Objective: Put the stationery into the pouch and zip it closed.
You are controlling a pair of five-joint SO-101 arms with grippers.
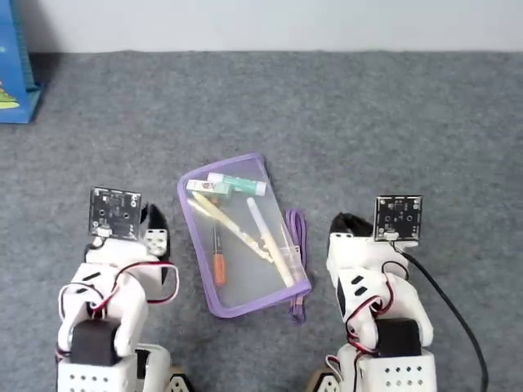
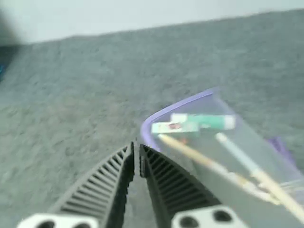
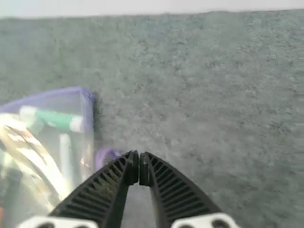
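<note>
A clear pouch [image 1: 239, 291] with a purple border lies flat and slanted in the middle of a grey felt-covered table [image 1: 392, 114], seen from above. The stationery looks to be already inside it: a green-and-white stick [image 1: 237, 184] near the far end, a long yellow pencil [image 1: 235, 232], a pale pen [image 1: 260, 219] and an orange-handled tool [image 1: 219, 266]. A purple strap [image 1: 296, 238] trails on the table along the pouch's right edge.

The left gripper [image 2: 137, 148] is raised just beside the pouch's left edge, its ribbed jaws pressed together on nothing. The right gripper [image 3: 138, 157] sits just beside the strap on the pouch's other side, its jaws likewise closed and empty. Neither touches the pouch.

The loading step appears done, and neither gripper is working the zip now. Whether the zip is already drawn shut cannot be told, and no slider can be made out. If it is open, the next move likely needs one gripper to pin the pouch while the other opens, finds the small pull and draws it along the edge
</note>
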